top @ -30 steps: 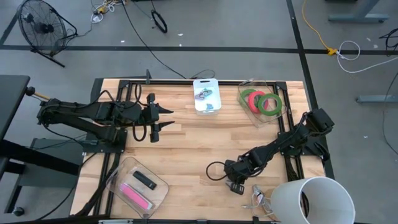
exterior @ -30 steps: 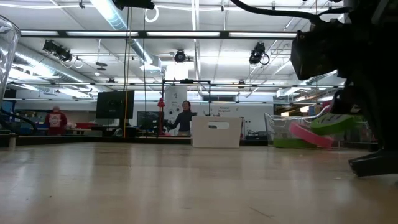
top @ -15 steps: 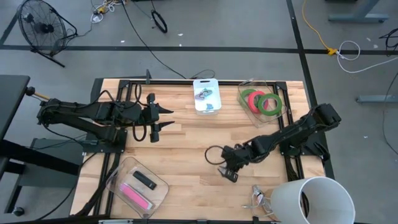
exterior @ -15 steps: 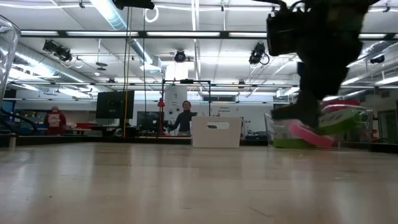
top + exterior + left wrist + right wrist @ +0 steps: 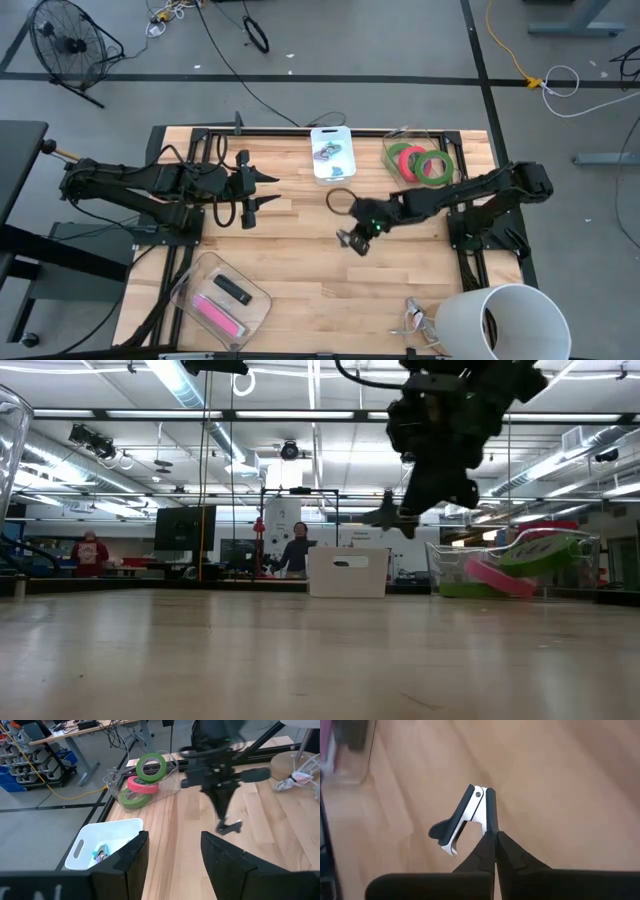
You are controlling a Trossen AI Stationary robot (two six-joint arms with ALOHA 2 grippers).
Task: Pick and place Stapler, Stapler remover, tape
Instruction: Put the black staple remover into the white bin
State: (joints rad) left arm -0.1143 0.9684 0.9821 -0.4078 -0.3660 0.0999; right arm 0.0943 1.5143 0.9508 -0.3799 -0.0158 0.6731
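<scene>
In the right wrist view the right gripper [image 5: 492, 837] had its fingers [image 5: 485, 850] pressed fully together on 1 arm of the staple remover [image 5: 462, 822], which stuck out past the tips with its claw end free. Pinching it by a single arm probably kept the body clear for setting it down. From above, that gripper [image 5: 353, 240] hung over the middle of the counter [image 5: 300, 270], a little short of the white bin [image 5: 332, 158], so the remover looked bound for that bin, which already held a few small items. Left of the bin, the left gripper [image 5: 250, 190] waited with its fingers [image 5: 127, 857] about half spread and nothing between them. Just right of the bin sat a clear tray [image 5: 400, 180] holding the 3 tape rolls [image 5: 420, 163], 2 green and 1 red, stacked loosely. Well away from the bin, at the counter's near left corner, another clear tray [image 5: 185, 290] held a pink stapler [image 5: 218, 315] and a small black item.
</scene>
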